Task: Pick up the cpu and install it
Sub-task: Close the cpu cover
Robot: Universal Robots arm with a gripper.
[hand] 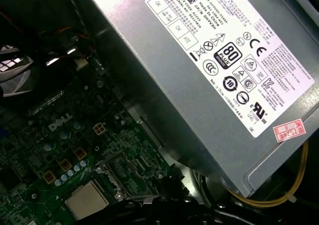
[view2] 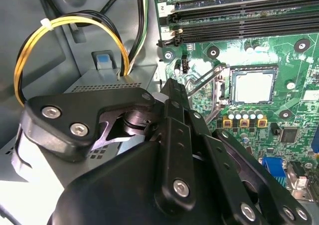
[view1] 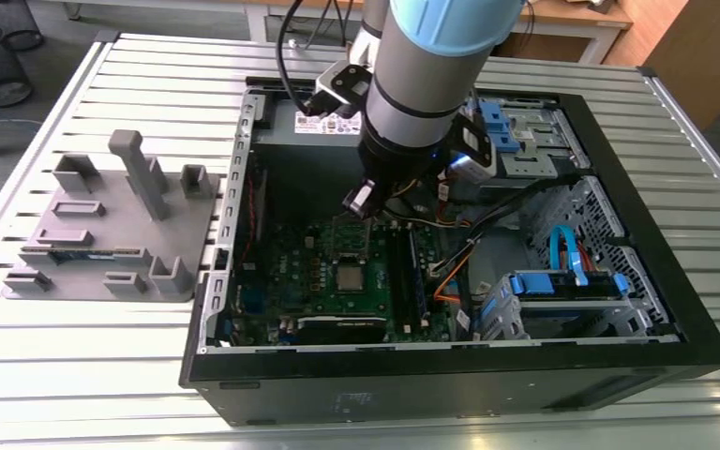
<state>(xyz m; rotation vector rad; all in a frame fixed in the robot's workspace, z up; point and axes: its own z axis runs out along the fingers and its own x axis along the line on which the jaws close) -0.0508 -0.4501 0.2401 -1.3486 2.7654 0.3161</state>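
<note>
The cpu (view1: 352, 277) is a small silvery square lying flat in the socket of the green circuit board (view1: 316, 281), inside the open computer case. In both wrist views the cpu (view2: 253, 87) (hand: 85, 200) sits within the socket's frame, and the thin metal lever (view2: 204, 80) beside it is raised. My gripper (view1: 377, 212) hangs over the board a short way from the socket, on the side toward the power supply. Its black linkage (view2: 174, 135) fills the near part of the second wrist view. Nothing shows in the gripper's hold.
A grey block tray (view1: 110, 234) with a thin green memory stick (view1: 85, 253) lies on the slatted metal table at the exterior view's left. The grey power supply (hand: 209, 60), yellow and black cables (view2: 50, 25), memory slots (view2: 239, 15) and blue drive bays (view1: 561, 281) crowd the case.
</note>
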